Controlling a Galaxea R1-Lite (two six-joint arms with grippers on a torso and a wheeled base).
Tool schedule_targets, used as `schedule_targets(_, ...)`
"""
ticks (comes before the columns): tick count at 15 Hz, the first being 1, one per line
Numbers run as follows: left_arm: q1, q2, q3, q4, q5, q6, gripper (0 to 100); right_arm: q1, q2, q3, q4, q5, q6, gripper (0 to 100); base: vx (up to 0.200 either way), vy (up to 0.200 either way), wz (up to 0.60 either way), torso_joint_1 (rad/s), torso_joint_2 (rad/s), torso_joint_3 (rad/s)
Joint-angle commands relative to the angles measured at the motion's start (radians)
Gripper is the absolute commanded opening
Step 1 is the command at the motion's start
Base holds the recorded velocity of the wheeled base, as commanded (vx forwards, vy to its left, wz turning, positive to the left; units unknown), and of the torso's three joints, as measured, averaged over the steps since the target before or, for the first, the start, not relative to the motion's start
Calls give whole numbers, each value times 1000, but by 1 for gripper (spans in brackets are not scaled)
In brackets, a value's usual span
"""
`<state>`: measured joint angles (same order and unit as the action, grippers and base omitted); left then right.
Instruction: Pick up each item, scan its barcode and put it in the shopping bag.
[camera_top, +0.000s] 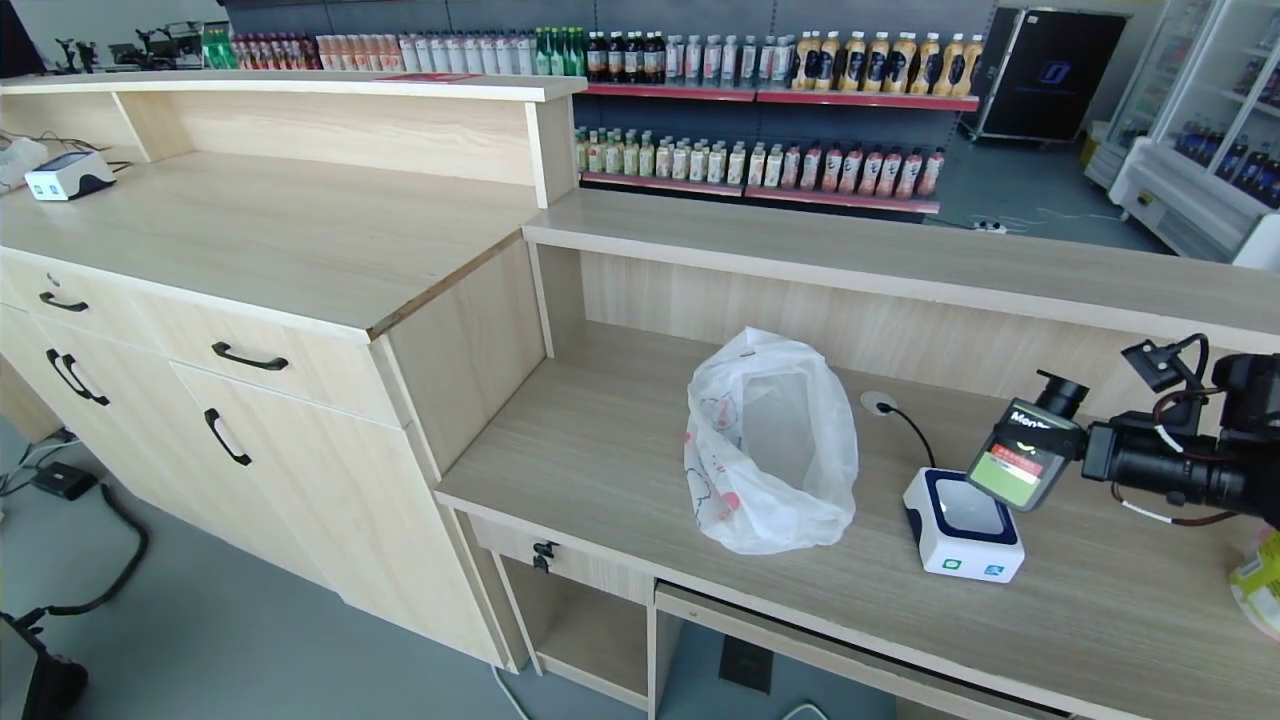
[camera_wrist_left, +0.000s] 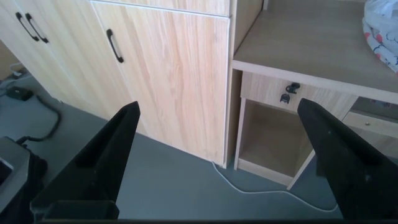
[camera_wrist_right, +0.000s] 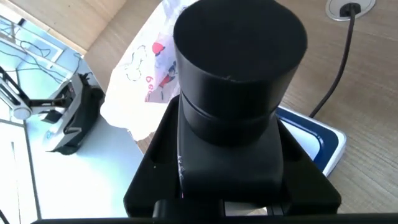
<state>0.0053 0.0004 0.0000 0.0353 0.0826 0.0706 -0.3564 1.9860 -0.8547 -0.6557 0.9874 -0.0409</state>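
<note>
A dark bottle (camera_top: 1022, 458) with a black cap (camera_wrist_right: 239, 56) and a green and red label hangs tilted just above the white barcode scanner (camera_top: 962, 530), label side up. My right gripper (camera_top: 1090, 452) is shut on the bottle's body. The scanner's blue-rimmed corner (camera_wrist_right: 320, 142) shows behind the bottle. The white plastic shopping bag (camera_top: 770, 450) stands open on the counter to the left of the scanner. My left gripper (camera_wrist_left: 217, 118) is open and holds nothing, above counter level in front of the cabinet doors (camera_wrist_left: 174, 68).
A yellow-green packet (camera_top: 1262, 585) lies at the counter's right edge. The scanner's cable (camera_top: 912, 428) runs to a grommet by the back wall. A second white device (camera_top: 68, 175) sits on the higher counter at far left. Drink shelves stand behind.
</note>
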Motion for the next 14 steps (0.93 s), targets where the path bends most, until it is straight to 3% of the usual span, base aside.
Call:
schedule_targets(1,1,0,0,0,0,0,100,0,28,3,2,-1,-17,0,0,0,0,0,0,0)
schedule_targets(14,1,0,0,0,0,0,100,43,96,-37,-7,-1,-62,0,0,0,0,0,0,0)
